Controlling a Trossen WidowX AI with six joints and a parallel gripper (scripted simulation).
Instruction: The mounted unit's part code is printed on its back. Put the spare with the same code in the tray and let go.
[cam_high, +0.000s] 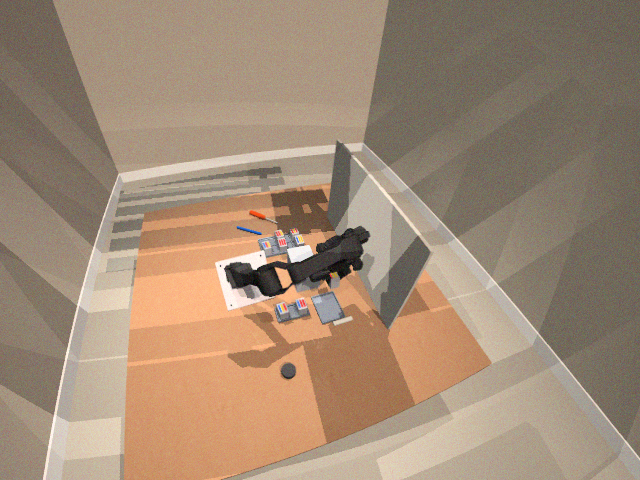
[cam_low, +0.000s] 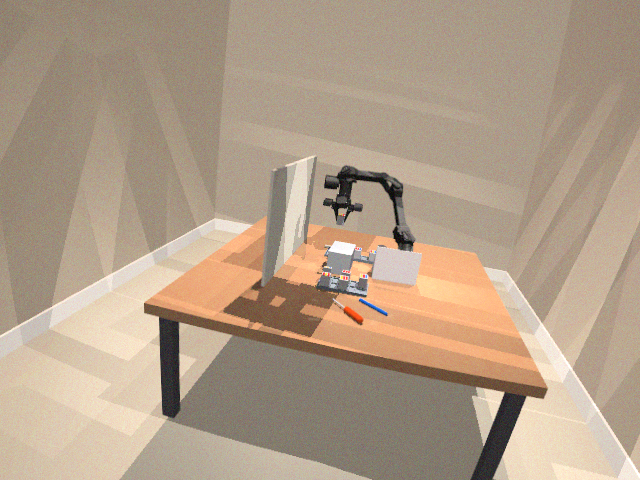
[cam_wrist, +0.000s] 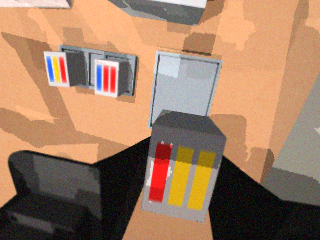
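My gripper (cam_high: 334, 275) (cam_low: 340, 215) (cam_wrist: 180, 146) is shut on a grey spare block (cam_low: 340, 220) (cam_wrist: 176, 206) with one red and two yellow stripes, held high above the table. The grey tray (cam_high: 328, 308) (cam_wrist: 175, 95) lies flat; the block overlaps its near edge in the wrist view, and nothing shows in the tray's visible part. A small rack (cam_high: 293, 313) (cam_wrist: 131, 65) beside it holds a blue-yellow-red block (cam_wrist: 57, 69) and a blue-red-red block (cam_wrist: 106, 78). A grey box (cam_high: 300, 254) (cam_low: 340, 260) stands between the racks. The mounted unit's printed back cannot be made out.
A tall grey panel (cam_high: 388, 242) (cam_low: 289, 222) stands beside the box. The larger rack (cam_low: 354, 290) holds several striped blocks. A white board (cam_high: 224, 286) (cam_low: 396, 266) is near the arm's base. A screwdriver (cam_high: 256, 214) (cam_low: 353, 314), a blue pen (cam_high: 249, 230) (cam_low: 373, 306) and a black puck (cam_high: 288, 370) lie about.
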